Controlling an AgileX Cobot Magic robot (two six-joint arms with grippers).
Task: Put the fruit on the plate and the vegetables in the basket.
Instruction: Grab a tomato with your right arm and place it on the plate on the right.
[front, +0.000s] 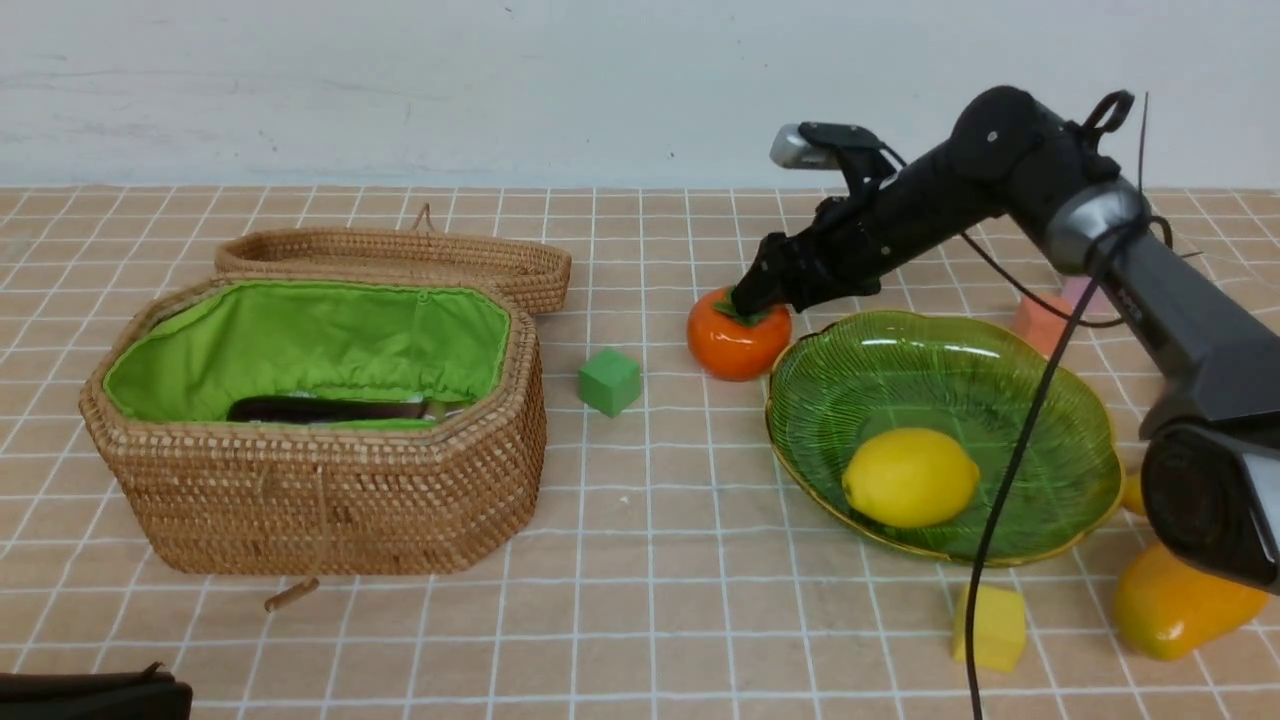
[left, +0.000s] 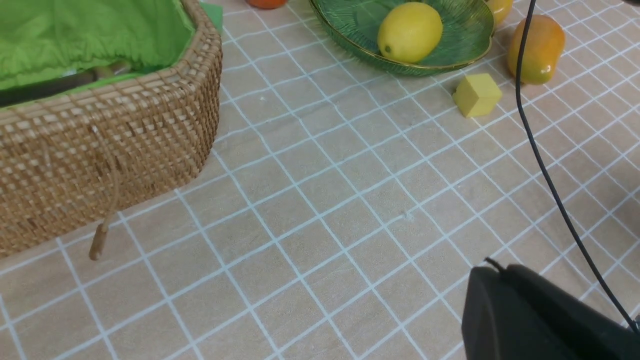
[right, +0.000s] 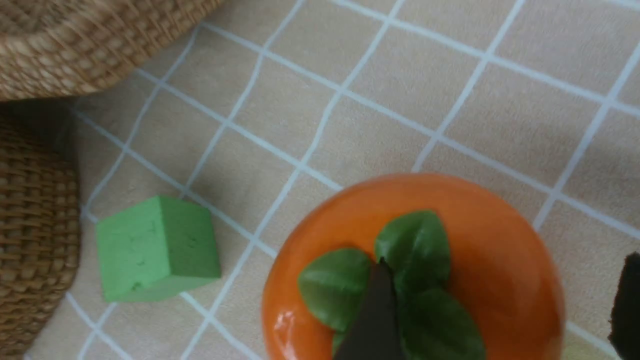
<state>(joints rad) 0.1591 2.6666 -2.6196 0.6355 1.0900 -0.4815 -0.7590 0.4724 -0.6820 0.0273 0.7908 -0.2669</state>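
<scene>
My right gripper (front: 752, 292) is open and low over the orange persimmon (front: 735, 345), just left of the green plate (front: 1000, 350). In the right wrist view one fingertip (right: 375, 310) lies over the leaf cap of the persimmon (right: 475, 260) and the other is off its side. A lemon (front: 910, 477) lies on the plate. The mango (front: 1180, 605) lies on the table at the right. A bit of yellow fruit shows at the right of the plate. The eggplant (front: 320, 408) lies in the open basket (front: 320, 500). Carrot and gourd are hidden. My left gripper (left: 500, 290) shows only as a dark shape.
A green foam cube (front: 609, 381) sits between basket and persimmon. A yellow cube (front: 990, 627) lies in front of the plate. Pink and orange cubes (front: 1040, 320) lie behind it. The right arm's cable (front: 1010, 470) hangs across the plate. The basket lid (front: 400, 255) lies open behind.
</scene>
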